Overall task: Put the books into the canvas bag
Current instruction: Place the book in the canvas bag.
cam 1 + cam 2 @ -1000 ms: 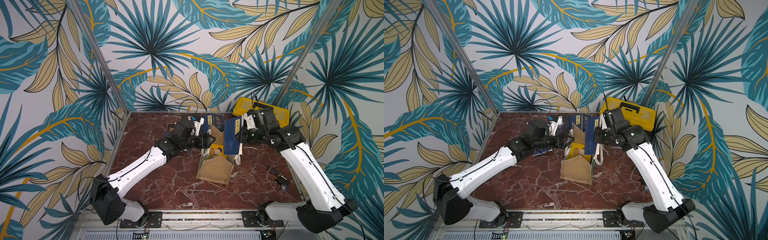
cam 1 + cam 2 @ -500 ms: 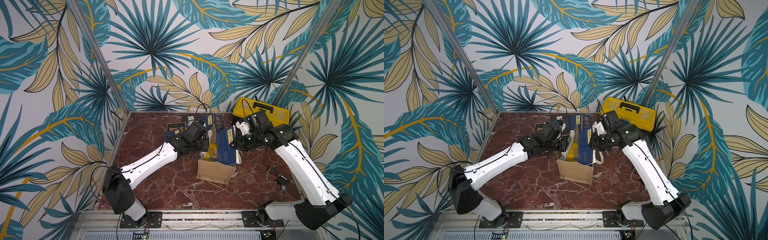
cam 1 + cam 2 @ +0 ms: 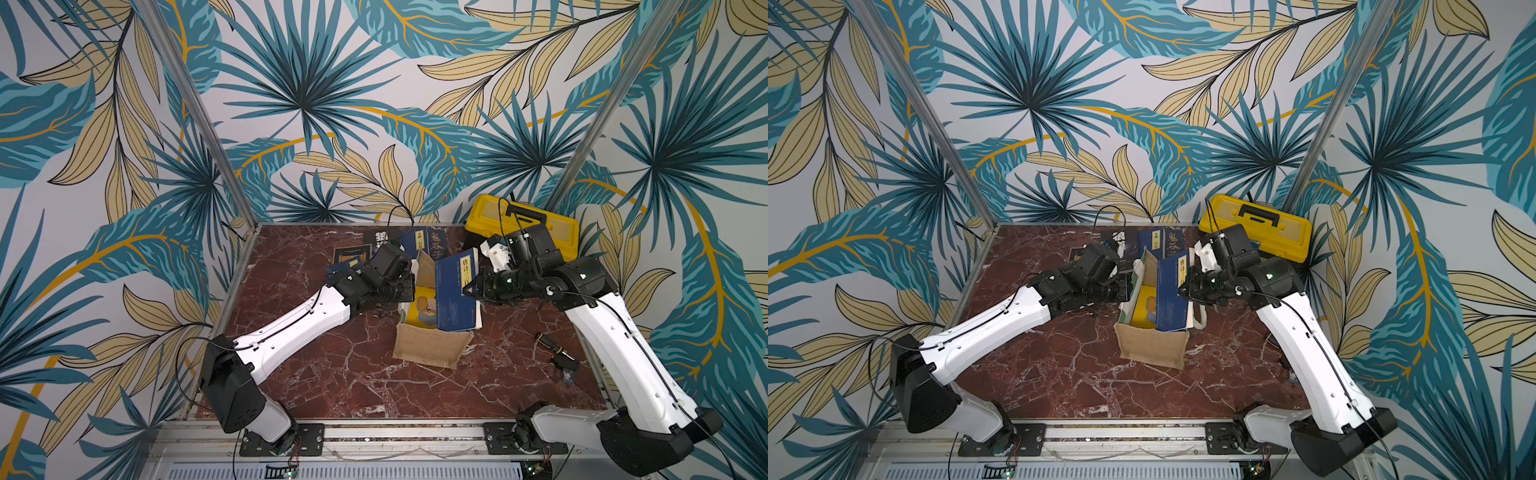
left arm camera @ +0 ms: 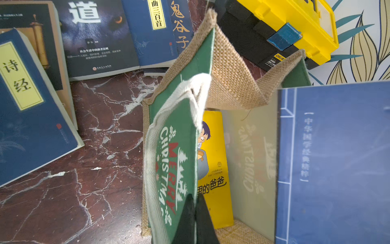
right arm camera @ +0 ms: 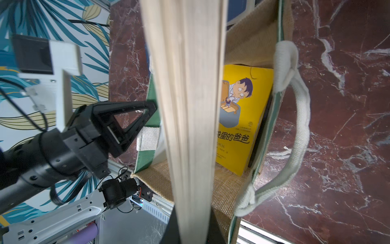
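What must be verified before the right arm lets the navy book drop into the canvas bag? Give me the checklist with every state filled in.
1. Grip of the right gripper on the navy book: ok, shut on its edge.
2. Hold of the left gripper on the green side panel, keeping the mouth of the canvas bag open: ok.
3. Lower end of the navy book inside the mouth: not yet, still above the bag.
4. Free slot beside the yellow book standing inside: ok.
5. The white handle hanging outside the mouth: ok.
6. Bottom edge of the navy book reaching the bag floor: not yet.
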Available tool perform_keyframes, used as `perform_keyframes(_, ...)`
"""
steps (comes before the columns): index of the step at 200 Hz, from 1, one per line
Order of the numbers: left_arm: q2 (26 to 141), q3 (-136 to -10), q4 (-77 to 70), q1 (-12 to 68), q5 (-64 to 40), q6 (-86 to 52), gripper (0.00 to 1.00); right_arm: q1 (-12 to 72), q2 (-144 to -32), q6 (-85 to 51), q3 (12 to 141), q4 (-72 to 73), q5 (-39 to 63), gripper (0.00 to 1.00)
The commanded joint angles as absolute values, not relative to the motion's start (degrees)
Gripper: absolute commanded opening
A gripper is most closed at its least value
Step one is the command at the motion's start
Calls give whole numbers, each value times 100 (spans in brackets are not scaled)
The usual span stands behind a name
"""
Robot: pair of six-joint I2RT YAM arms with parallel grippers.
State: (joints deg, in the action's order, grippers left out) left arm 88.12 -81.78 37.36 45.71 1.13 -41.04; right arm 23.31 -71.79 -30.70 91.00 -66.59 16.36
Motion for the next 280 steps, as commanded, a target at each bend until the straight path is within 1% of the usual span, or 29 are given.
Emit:
perform_keyframes(1, 8658, -8086, 3964, 4605, 81, -4210, 0, 2577, -7109, -3306, 8801, -6290, 1764, 0)
perform_keyframes(19, 8653, -8065, 3963, 4605, 49, -4219, 0, 2737, -7268, -3372, 8593, -6233, 1627, 0)
perform_keyframes(53, 8560, -7979, 3964, 4622, 13, -4263, 0, 2760, -7727, -3668, 8373, -5919, 1306, 0)
perform_keyframes(127, 8498, -7883, 3929, 4716, -68, -4403, 0, 2820, -8244, -4291, 8366, -4945, 1238, 0)
perform_keyframes(170, 8439, -7796, 3876, 4722, -76, -4431, 0, 2837, -8587, -4660, 7510, -4080, 1317, 0)
perform_keyframes(192, 8429, -7753, 3876, 4728, -87, -4430, 0, 2835, -8835, -4598, 7271, -3981, 1207, 0)
perform_keyframes(206, 8427, -7734, 3876, 4723, -104, -4430, 0, 2831, -8928, -4466, 7257, -4096, 1063, 6)
perform_keyframes(210, 8420, -7732, 3876, 4728, -105, -4431, 0, 2830, -8930, -4424, 7276, -4156, 993, 9)
perform_keyframes(238, 8348, -7740, 3876, 4726, -105, -4351, 0, 2799, -8772, -3980, 7663, -4898, 272, 39)
perform_keyframes(241, 8337, -7749, 3876, 4730, -101, -4329, 0, 2795, -8735, -3930, 7728, -4993, 189, 41)
perform_keyframes(243, 8329, -7756, 3876, 4725, -98, -4310, 1, 2795, -8718, -3896, 7781, -5058, 133, 44)
perform_keyframes(253, 8265, -7785, 3876, 4721, -72, -4224, 7, 2777, -8589, -3747, 8005, -5363, -119, 49)
perform_keyframes(265, 8152, -7833, 3880, 4713, -25, -4068, 17, 2774, -8425, -3597, 8291, -5683, -435, 51)
perform_keyframes(280, 7967, -7854, 3885, 4711, 175, -3902, 27, 2778, -8224, -3471, 8620, -5971, -688, 51)
